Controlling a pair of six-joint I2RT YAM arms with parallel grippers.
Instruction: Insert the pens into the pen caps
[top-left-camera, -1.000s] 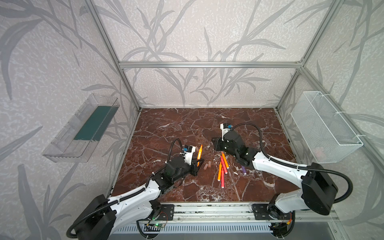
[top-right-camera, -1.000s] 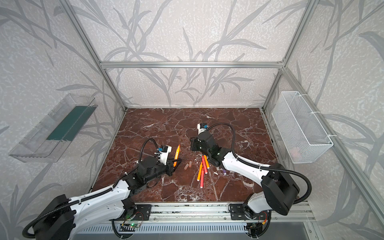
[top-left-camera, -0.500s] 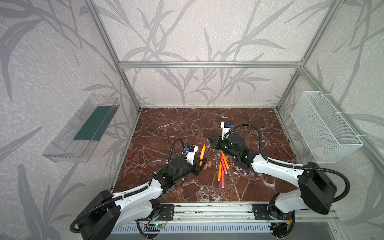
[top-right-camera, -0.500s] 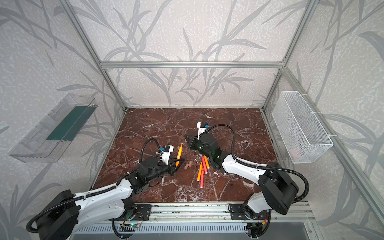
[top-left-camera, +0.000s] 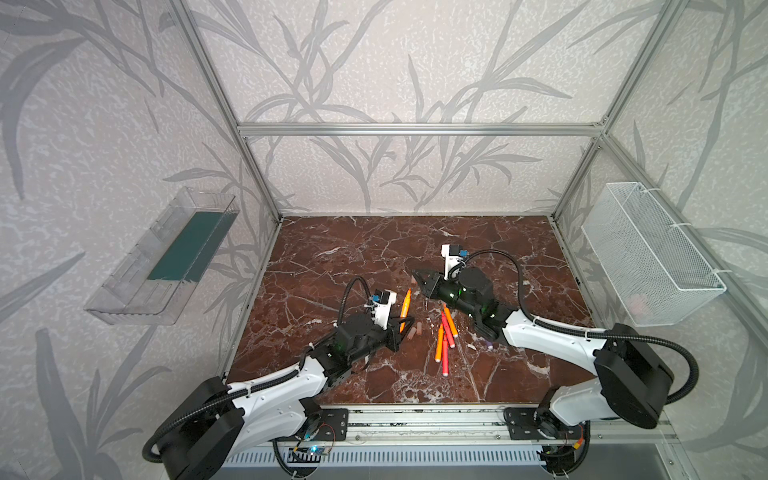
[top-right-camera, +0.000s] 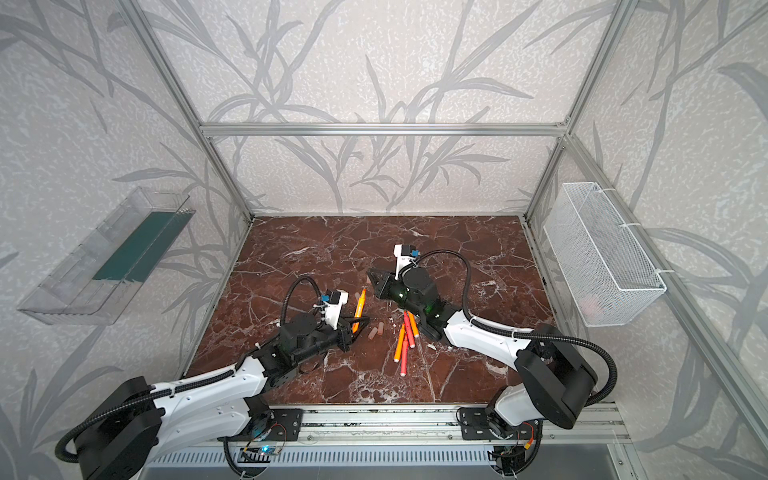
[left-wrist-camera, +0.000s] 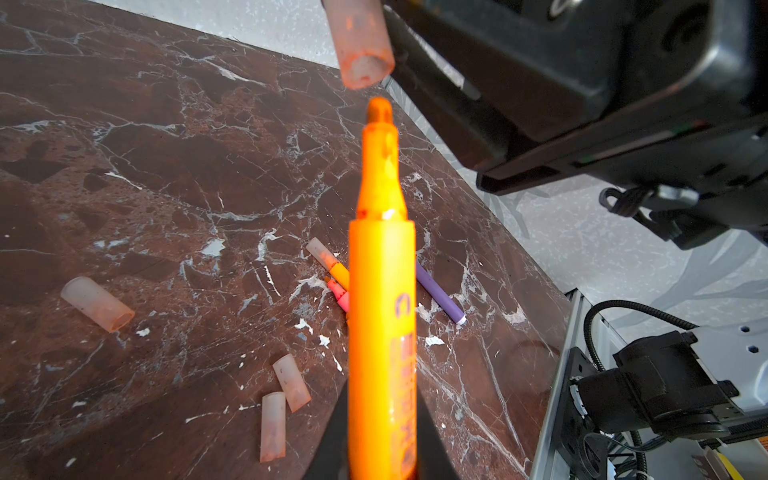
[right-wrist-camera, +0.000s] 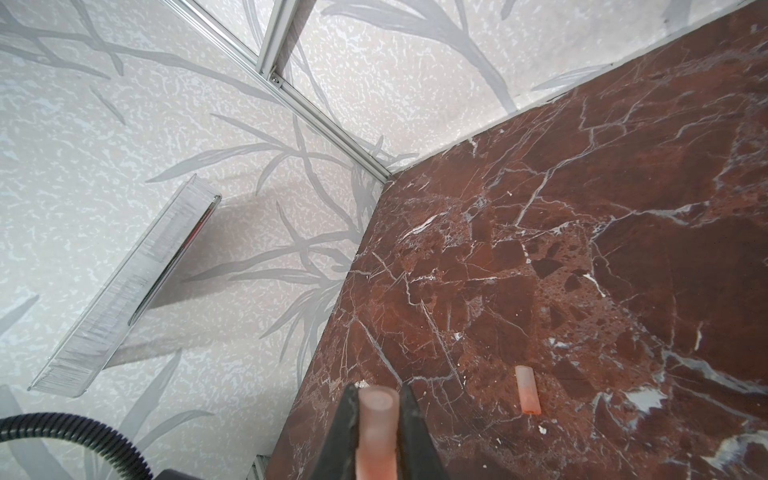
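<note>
Orange pen (left-wrist-camera: 381, 291) clamped in left gripper (left-wrist-camera: 382, 440); tip near cap (left-wrist-camera: 361, 41) mouth, seemingly apart; cap pinched in right gripper (right-wrist-camera: 376, 395)

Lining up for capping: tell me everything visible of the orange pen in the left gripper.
The orange pen is a slim, glossy plastic marker with printed lettering, uncapped, with a narrower neck and stubby orange tip. The left gripper is shut on its lower barrel, holding it clear of the table. Its tip points at the cap in the right gripper, not yet inside.
</note>
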